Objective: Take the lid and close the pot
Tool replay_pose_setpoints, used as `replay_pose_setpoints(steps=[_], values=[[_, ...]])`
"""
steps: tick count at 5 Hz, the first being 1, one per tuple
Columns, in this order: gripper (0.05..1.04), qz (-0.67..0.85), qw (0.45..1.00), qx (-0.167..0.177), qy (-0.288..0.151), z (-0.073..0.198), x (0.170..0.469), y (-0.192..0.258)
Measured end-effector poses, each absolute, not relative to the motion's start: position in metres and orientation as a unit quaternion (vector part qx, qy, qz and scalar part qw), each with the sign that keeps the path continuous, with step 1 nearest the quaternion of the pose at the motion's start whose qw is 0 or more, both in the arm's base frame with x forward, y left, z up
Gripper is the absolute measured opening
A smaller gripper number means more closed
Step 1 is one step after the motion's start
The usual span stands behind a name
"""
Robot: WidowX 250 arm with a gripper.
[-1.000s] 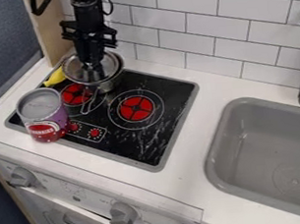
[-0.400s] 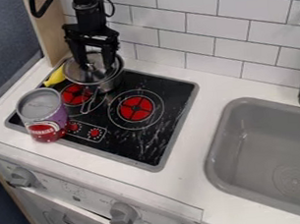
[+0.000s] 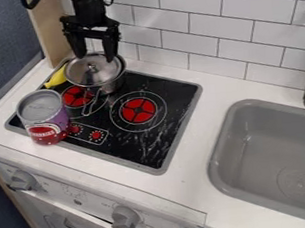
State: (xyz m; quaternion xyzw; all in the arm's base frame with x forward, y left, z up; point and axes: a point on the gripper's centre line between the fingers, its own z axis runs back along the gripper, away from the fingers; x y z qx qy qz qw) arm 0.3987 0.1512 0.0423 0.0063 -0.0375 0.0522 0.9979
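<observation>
The black gripper (image 3: 95,58) hangs at the upper left, just above the pot, its two fingers spread apart with nothing held between them. Below it, the metal lid (image 3: 90,74) lies on top of the silver pot (image 3: 115,82), its knob pointing up between and below the fingertips. The pot stands at the back left of the black stovetop, its handle pointing toward the front.
A purple and red can (image 3: 45,118) stands at the stove's left edge. Behind it, a yellow object (image 3: 56,78) lies beside the pot. The tiled wall (image 3: 194,27) runs along the back, and a grey sink (image 3: 252,150) is at the right.
The gripper's fingers have opened and let go of the lid's knob, and the gripper has risen a little. The lid stays on the pot.
</observation>
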Motion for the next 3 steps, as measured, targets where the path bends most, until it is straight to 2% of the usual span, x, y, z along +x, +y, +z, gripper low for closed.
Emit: replay_pose_setpoints(steps=[1, 2, 3], values=[[1.001, 0.057, 0.998, 0.001, -0.035, 0.043, 0.397, 0.151], [1.001, 0.052, 0.997, 0.0, -0.05, 0.056, 0.399, 0.151], [1.001, 0.049, 0.995, 0.004, -0.086, 0.092, 0.395, 0.152]])
